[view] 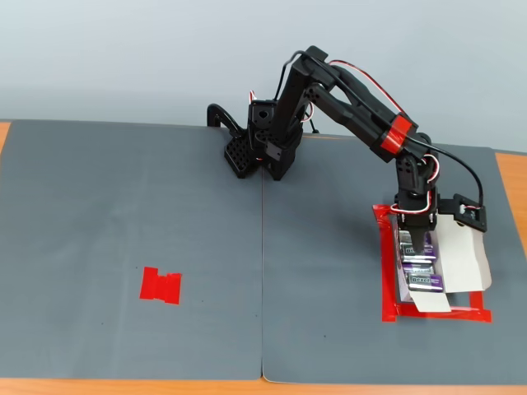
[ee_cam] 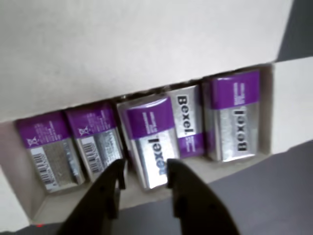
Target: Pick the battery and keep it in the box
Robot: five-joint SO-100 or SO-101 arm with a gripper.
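black gripper (ee_cam: pixel 145 180) fingers fill the bottom of the wrist view, jaws parted narrowly around the lower end of the battery (ee_cam: pixel 150 142), which sits tilted in the box (ee_cam: pixel 146 44) between its neighbours and looks not quite seated; i judge the placing nearly done, so the jaws should widen only a little, so as not to nudge the other batteries (ee_cam: pixel 234 115) on either side, then lift straight up. farther off, the fixed view shows the arm (view: pixel 354 99) reaching over the box (view: pixel 465 255) inside the red tape (view: pixel 387 271), well apart from the red patch (view: pixel 160 285).
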